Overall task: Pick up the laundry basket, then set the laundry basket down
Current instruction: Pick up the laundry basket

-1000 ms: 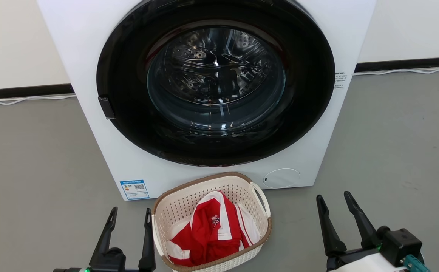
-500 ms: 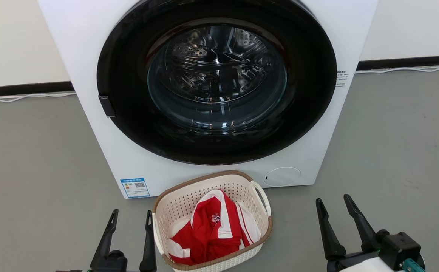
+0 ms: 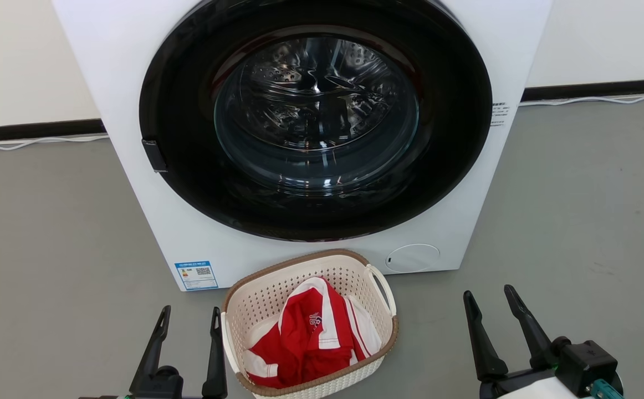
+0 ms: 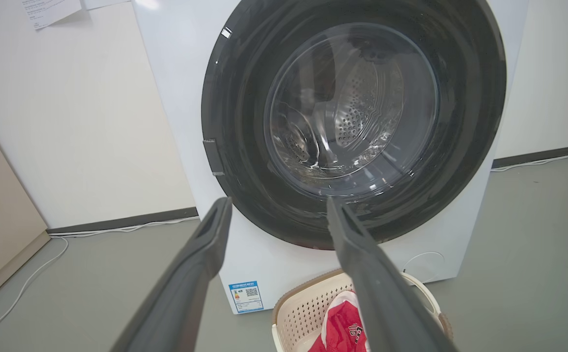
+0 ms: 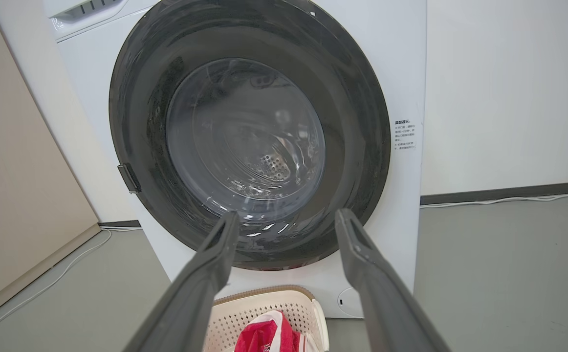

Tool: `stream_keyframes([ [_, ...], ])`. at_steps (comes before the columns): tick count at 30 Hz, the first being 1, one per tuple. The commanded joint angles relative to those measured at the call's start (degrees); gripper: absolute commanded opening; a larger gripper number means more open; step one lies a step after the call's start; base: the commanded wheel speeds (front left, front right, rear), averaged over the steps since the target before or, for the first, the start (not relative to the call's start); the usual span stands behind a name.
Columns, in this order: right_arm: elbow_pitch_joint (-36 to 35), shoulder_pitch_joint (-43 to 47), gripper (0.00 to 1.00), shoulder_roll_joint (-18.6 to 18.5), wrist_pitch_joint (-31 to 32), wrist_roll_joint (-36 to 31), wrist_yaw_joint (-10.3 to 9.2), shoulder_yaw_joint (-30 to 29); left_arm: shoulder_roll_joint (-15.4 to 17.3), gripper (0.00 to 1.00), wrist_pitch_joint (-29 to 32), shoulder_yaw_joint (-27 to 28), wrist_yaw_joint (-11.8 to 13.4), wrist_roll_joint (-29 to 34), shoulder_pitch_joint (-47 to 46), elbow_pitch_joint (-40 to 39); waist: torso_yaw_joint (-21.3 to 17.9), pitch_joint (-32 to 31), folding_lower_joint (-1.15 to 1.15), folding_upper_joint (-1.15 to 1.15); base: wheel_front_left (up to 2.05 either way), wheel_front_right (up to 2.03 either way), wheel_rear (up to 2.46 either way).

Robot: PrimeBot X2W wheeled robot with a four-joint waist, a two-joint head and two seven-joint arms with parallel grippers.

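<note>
a laundry spot in a bare, lab-like room. a white front-loading washing machine (image 3: 315,119) stands on a plain grey floor (image 3: 577,221) against an off-white wall (image 3: 23,55). behind the washing machine a dark skirting strip (image 3: 34,130) runs along the wall's foot. just in front of it sits a laundry basket (image 3: 269,302) holding red and white clothing (image 3: 311,338). up left of it a printed sheet (image 4: 49,11) hangs on the wall.

As I watched remotely, the laundry basket (image 3: 261,302) sat on the floor (image 3: 50,233) just before the washer (image 3: 316,116), below its door, a garment (image 3: 311,338) lying inside. My left gripper (image 3: 190,309) stood before the washer's left corner, my right gripper (image 3: 488,291) before its right corner. The wall (image 3: 17,61) ran behind the washer.
</note>
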Motion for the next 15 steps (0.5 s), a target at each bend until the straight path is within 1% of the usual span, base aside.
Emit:
stream_keyframes([
  [1,-1.44,-1.88,1.00,-0.34,-0.62,-0.40,0.41,1.47,-0.21,1.00,-0.37,2.00,-0.31,0.51,-1.51,-1.48,-0.05,0.02,0.00,0.00,0.00,0.00,0.00],
  [9,-1.61,-1.83,1.00,-0.34,-0.62,-0.34,0.41,1.23,-0.45,1.00,-0.37,2.32,-0.74,0.74,-1.61,-1.50,-0.11,0.79,0.00,0.00,0.00,0.00,0.00],
  [15,-1.90,-2.53,1.00,-0.34,-0.62,-0.53,0.41,0.83,-0.65,1.00,-0.37,2.97,-1.27,0.35,-2.54,-0.63,0.19,3.24,0.00,0.00,0.00,0.00,0.00],
])
